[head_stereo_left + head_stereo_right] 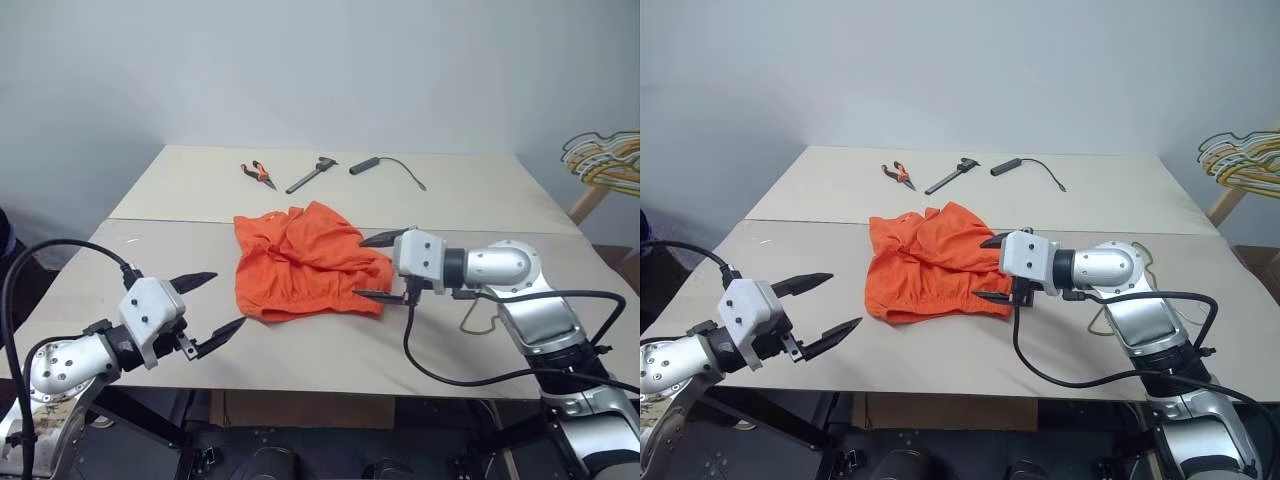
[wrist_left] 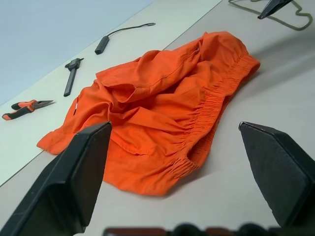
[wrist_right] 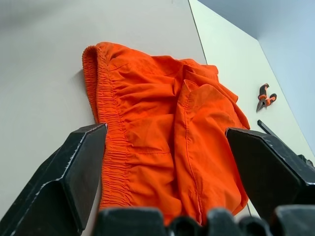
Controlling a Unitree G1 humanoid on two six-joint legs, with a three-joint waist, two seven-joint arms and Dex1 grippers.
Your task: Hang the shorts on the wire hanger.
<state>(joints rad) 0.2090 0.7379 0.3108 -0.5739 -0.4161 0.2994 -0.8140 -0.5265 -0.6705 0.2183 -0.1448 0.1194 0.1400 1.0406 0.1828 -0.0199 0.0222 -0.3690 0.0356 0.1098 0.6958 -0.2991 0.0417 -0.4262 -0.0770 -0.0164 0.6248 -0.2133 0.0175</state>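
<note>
Nearest me, my left gripper [image 1: 207,303] hangs wide open and empty, the shorts [image 1: 305,262] at its two o'clock, waistband crosswise; my equally agape, empty right gripper [image 1: 374,267] is already at their edge.

I can read no text, label, brand or number on anything before me. Nothing here carries legible writing.

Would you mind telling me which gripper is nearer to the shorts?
The right gripper, open, right at the shorts' waistband edge. The left gripper, also open, hangs apart from them near the table's front edge.
</note>
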